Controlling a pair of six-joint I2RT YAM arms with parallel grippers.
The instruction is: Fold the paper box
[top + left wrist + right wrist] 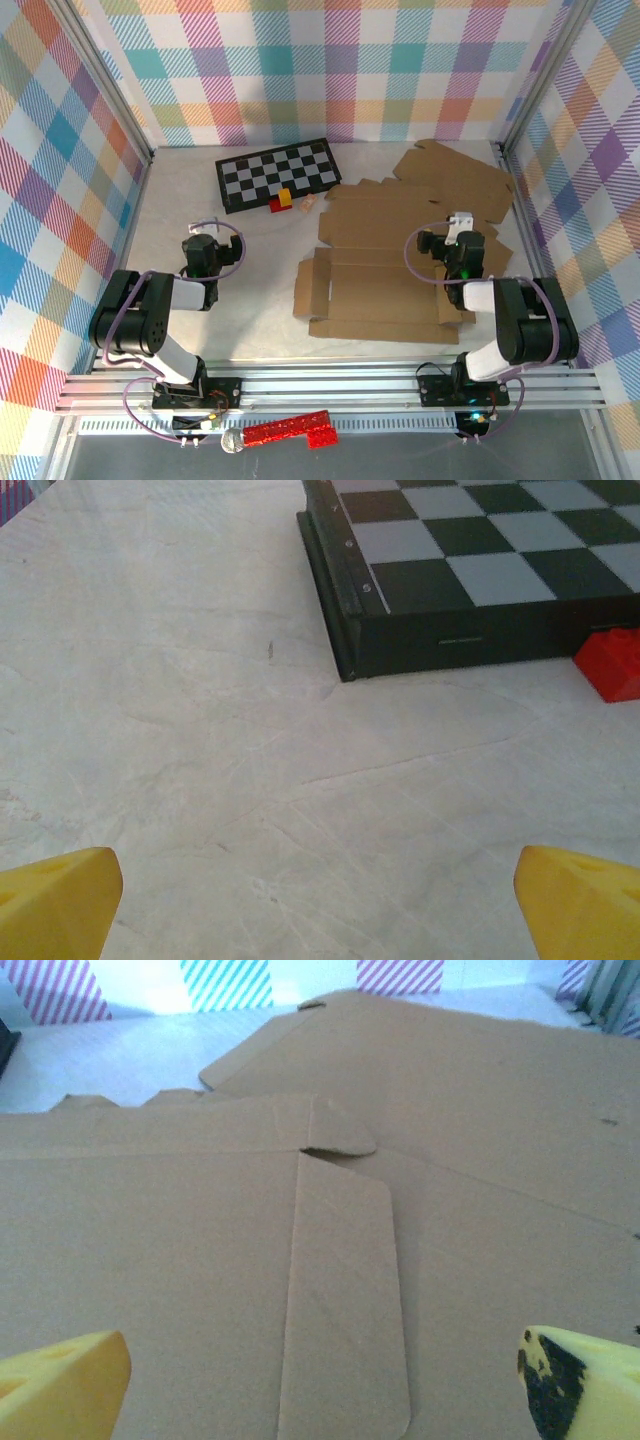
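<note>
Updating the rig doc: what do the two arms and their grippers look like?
The left arm and right arm have bulky black joints with white link sections. A greyish-purple cable loops at each wrist. The left gripper and right gripper have yellow wedge-shaped fingertips; one on the right gripper is smudged black. A green light glows on the right arm.

Overhead looks down from behind; wrist views sit low (left shares chessboard [278, 172]).
</note>
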